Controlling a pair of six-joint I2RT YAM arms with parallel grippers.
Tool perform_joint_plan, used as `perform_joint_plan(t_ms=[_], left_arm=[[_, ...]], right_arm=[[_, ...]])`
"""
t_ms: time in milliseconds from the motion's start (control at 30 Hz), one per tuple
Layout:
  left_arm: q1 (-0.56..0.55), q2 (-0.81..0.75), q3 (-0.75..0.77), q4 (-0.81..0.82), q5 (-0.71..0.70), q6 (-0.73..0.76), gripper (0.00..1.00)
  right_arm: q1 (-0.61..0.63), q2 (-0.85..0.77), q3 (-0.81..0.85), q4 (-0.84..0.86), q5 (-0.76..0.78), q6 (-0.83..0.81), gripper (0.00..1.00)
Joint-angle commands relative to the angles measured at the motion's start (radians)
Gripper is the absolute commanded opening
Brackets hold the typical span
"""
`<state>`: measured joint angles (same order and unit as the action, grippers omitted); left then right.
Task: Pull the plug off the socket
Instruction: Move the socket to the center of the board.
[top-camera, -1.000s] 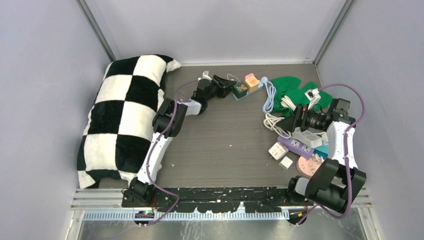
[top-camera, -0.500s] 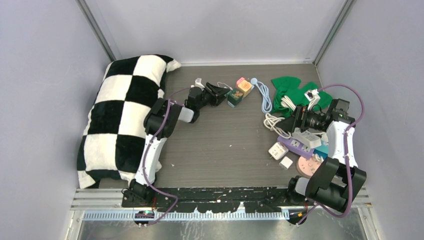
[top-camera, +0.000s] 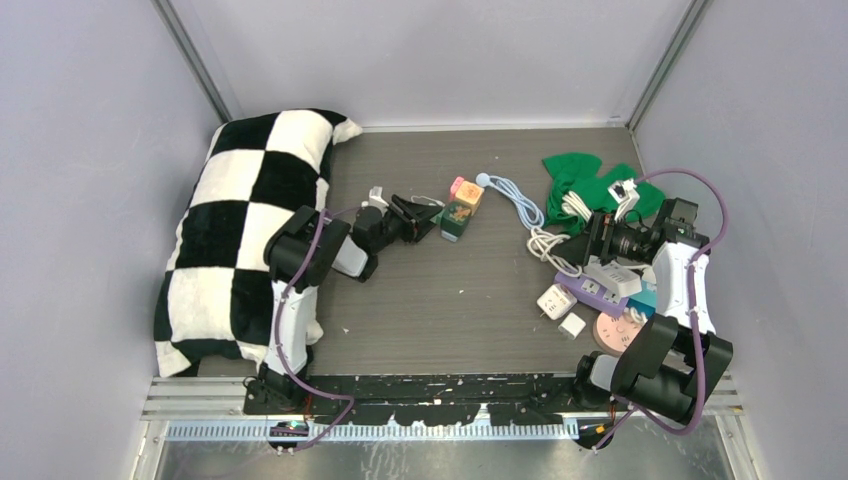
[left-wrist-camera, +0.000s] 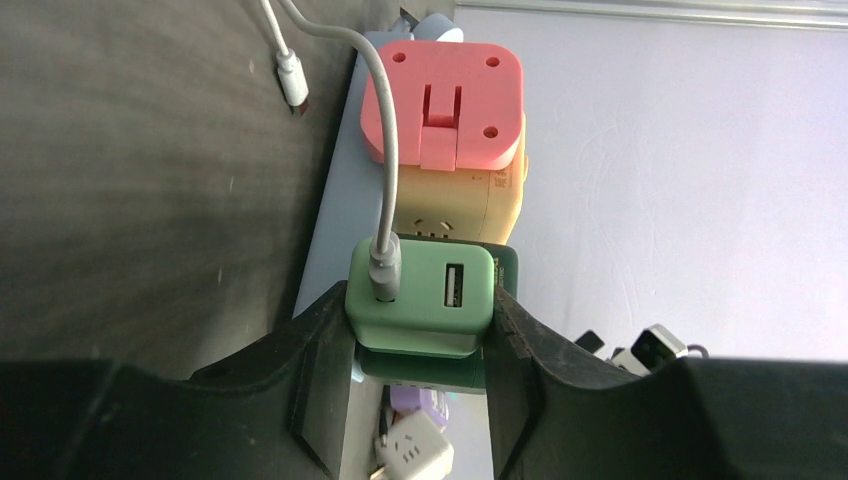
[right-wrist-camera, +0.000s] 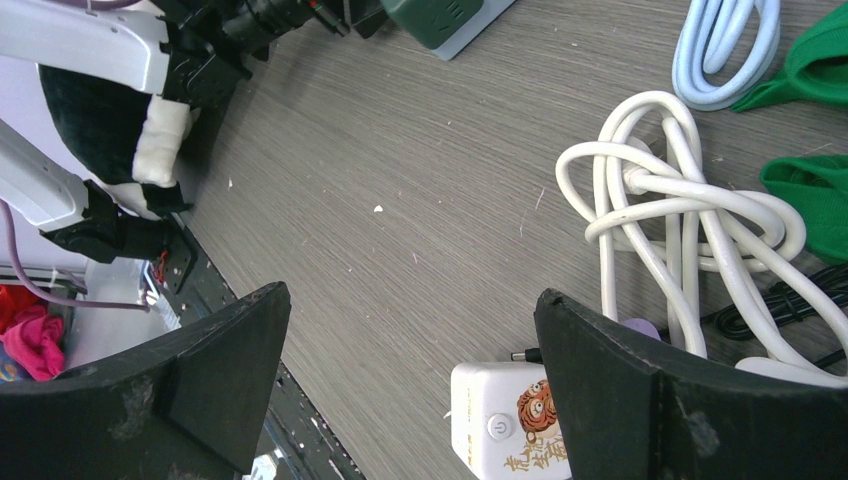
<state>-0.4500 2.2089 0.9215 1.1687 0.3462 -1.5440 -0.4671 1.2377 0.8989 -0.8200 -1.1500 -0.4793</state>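
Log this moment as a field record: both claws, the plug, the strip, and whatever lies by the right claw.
left claw: shut on green charger
green charger: USB cable plugged in; not yet pulled off the power strip
strip neighbours: orange plug, pink plug
right claw: open, holding nothing
near right claw: coiled white cable, white adapter

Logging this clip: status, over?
Left gripper shut on green charger. Right gripper open, empty. Charger not yet off power strip. Cable trails from it.
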Motion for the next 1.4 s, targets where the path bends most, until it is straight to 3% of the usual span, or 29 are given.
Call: perform_joint_plan(t_ms=[0,367,567,767,833,867,1367], left_arm=[[0.001,-0.119,-0.126,0.183,-0.011,-0.024,0.0],[-0.05,-0.201,-0.365,0.263,-0.038,-0.018,0.02],[-0.079,-0.222,-0.421,0.263,-0.043,-0.018,0.16],[-0.087,-0.224,-0.473,0.263,-0.024,-0.045,0.54],[-0.087,-0.228,-0.494,0.263,-0.019,-0.047,0.96],[-0.086,-0.231,-0.507,0.263,-0.017,-0.047,0.99],[-0.087,-0.388,-0.716,0.236,0.01,0.059,1.0]], right_arm=[[0.01,0.003,0.001,0.0,-0.019,-0.019,0.96],[0.028,0.011,0.0,0.0,-0.004,-0.019,0.96],[0.034,0.011,-0.002,-0.001,0.003,-0.019,0.96],[0.037,0.012,-0.005,-0.001,0.006,-0.019,0.96],[0.038,0.012,-0.005,-0.001,0.006,-0.02,0.96],[0.038,0.012,-0.005,-0.001,0.006,-0.019,0.96],[0.046,0.007,-0.008,-0.002,0.013,-0.021,0.96]])
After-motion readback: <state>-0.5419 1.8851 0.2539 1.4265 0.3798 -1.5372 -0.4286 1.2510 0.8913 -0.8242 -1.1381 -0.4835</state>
